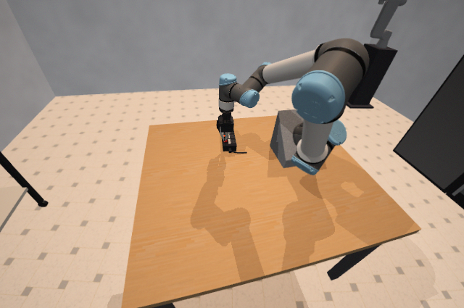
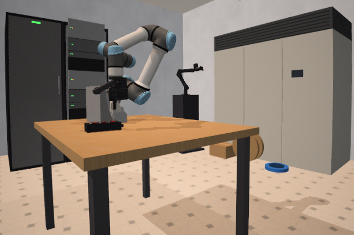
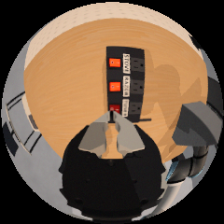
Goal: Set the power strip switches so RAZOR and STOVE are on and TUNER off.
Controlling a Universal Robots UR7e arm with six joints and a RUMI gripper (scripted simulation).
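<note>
A black power strip [image 3: 125, 84] [image 1: 228, 140] [image 2: 103, 126] lies face up on the wooden table [image 1: 232, 214] [image 2: 160, 135] [image 3: 65, 89]. In the wrist view it shows three red switches in a row. The far one, STOVE [image 3: 113, 62], and the middle one, RAZOR [image 3: 113, 86], glow bright red. The near one, TUNER [image 3: 114, 109], looks darker and is partly hidden by my fingertips. My gripper [image 3: 111, 111] [image 1: 225, 132] [image 2: 113, 112] is shut and empty, with its tips right over the TUNER switch.
The arm's grey base block [image 1: 284, 140] [image 2: 95, 103] stands on the table beside the strip. A short black cord [image 1: 239, 152] sticks out of the strip's near end. Server racks [image 2: 82, 63] and cabinets [image 2: 280, 92] stand beyond the table.
</note>
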